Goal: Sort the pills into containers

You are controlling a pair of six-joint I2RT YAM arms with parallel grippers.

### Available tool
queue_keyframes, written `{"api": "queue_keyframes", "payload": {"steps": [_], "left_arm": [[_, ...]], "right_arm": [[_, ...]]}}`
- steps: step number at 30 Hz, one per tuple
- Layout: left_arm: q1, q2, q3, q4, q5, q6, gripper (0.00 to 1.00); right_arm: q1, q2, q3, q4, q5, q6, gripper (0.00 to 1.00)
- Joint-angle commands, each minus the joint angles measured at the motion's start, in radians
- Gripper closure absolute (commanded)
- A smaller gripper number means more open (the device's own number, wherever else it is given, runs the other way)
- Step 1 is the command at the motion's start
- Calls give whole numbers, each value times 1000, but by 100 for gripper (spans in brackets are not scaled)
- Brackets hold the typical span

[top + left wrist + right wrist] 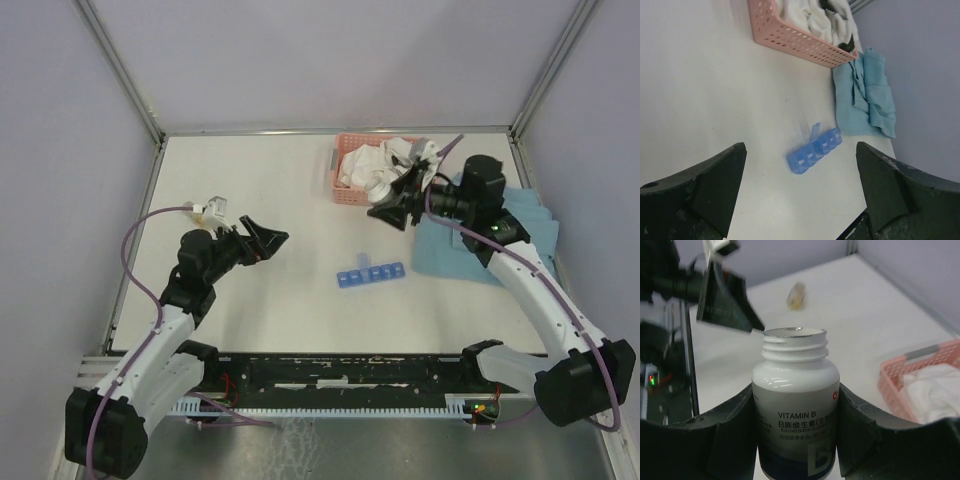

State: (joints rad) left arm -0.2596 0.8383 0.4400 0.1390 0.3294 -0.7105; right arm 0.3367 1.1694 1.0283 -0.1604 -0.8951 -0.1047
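Note:
The containers are a blue translucent pill-organiser strip (370,274) lying mid-table, and in the left wrist view the organiser (815,150) shows one lid flipped up. My left gripper (268,235) hovers to its left, open and empty, with the black fingers (715,185) spread wide. My right gripper (796,390) is shut on a white uncapped "VITAMIN B" bottle (795,405), held upright beside the pink basket. In the top view the right gripper (392,210) sits right of and behind the organiser. No pills show.
A pink slotted basket (352,190) of white cloth stands at the back centre. A crumpled light-blue cloth (450,250) lies under the right arm. A small clear bottle with tan contents (215,210) rests behind the left gripper. Grey walls enclose the table.

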Motion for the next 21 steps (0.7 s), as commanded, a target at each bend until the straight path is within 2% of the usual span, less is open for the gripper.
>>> {"api": "queue_keyframes", "payload": {"steps": [1, 3, 5, 7, 8, 9, 11, 12, 13, 14, 16, 17, 18, 20, 21], "left_arm": [[-1, -88, -10, 61, 85, -13, 4], [-1, -114, -23, 75, 100, -31, 4], [-1, -134, -35, 89, 118, -49, 4], [-2, -147, -37, 96, 131, -66, 4], [-1, -153, -37, 97, 138, -73, 4], [-1, -160, -36, 96, 144, -79, 4], [-1, -175, -35, 95, 152, -88, 4], [-1, -183, -35, 95, 153, -91, 4], [-2, -189, -34, 94, 151, -94, 4], [-1, -193, -31, 94, 150, -96, 4], [-1, -199, -21, 81, 150, -96, 4], [-1, -200, -16, 78, 150, -96, 4], [-1, -201, -15, 81, 152, -99, 4], [-2, -199, -16, 114, 164, -127, 4], [-1, -197, -18, 148, 174, -153, 4]], "right_arm": [[-149, -78, 92, 658, 29, 647, 99], [-213, -75, 93, 914, 46, 924, 99], [-213, -54, 93, 1216, 48, 1261, 99], [-201, -42, 90, 1492, 59, 1480, 99], [-200, -67, 82, 1553, 47, 1487, 99], [-202, -115, 73, 1495, 12, 1397, 99], [-220, -220, 80, 1039, 15, 1060, 99], [-236, -204, 129, 868, 31, 989, 99], [-251, -187, 124, 797, 64, 978, 99], [-252, -172, 76, 906, 77, 1058, 99], [-200, -135, 25, 1386, -2, 1291, 99], [-192, -149, 14, 1486, -33, 1304, 99], [-205, -196, 8, 1295, -31, 1191, 99], [-244, -237, 100, 623, 136, 740, 99], [-255, -207, 163, 459, 181, 644, 99]]}}
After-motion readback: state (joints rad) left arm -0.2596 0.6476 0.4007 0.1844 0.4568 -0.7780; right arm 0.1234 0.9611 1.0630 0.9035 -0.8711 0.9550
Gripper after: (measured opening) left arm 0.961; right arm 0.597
